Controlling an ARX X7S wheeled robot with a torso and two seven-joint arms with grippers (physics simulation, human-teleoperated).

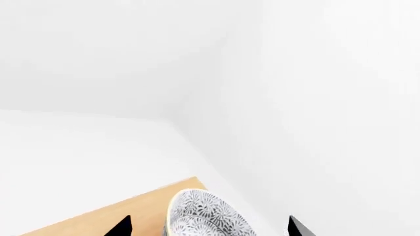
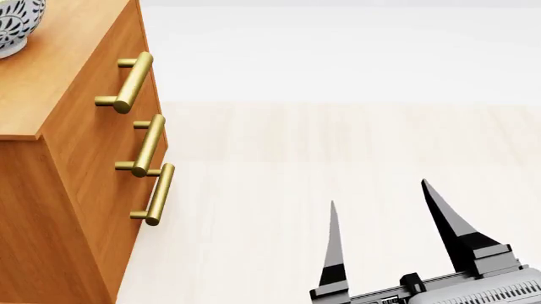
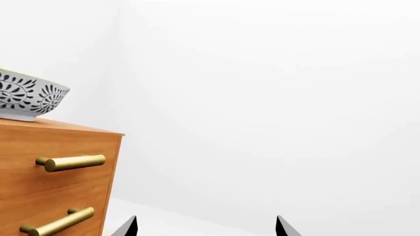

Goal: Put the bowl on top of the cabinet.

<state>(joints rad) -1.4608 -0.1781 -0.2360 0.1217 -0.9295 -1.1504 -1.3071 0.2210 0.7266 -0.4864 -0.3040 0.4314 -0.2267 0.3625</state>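
Observation:
The bowl (image 2: pixel 12 25), white with a dense dark floral pattern, stands upright on the light wood top of the orange-brown cabinet (image 2: pixel 59 82), near its corner. In the left wrist view the bowl (image 1: pixel 204 212) rests on the cabinet top (image 1: pixel 111 219), and my left gripper (image 1: pixel 208 227) is open, its dark fingertips (image 1: pixel 123 227) wide apart on either side of the bowl, not touching it. My right gripper (image 2: pixel 378 197) is open and empty over the floor, to the right of the cabinet front. The right wrist view shows the bowl (image 3: pixel 29 101) on the cabinet (image 3: pixel 59 147) from the side.
Three brass bar handles (image 2: pixel 135 82) stick out from the cabinet front towards my right arm. Pale wood floor (image 2: pixel 338 145) stretches to the right of the cabinet. White walls (image 1: pixel 295 98) meet in a corner behind the cabinet.

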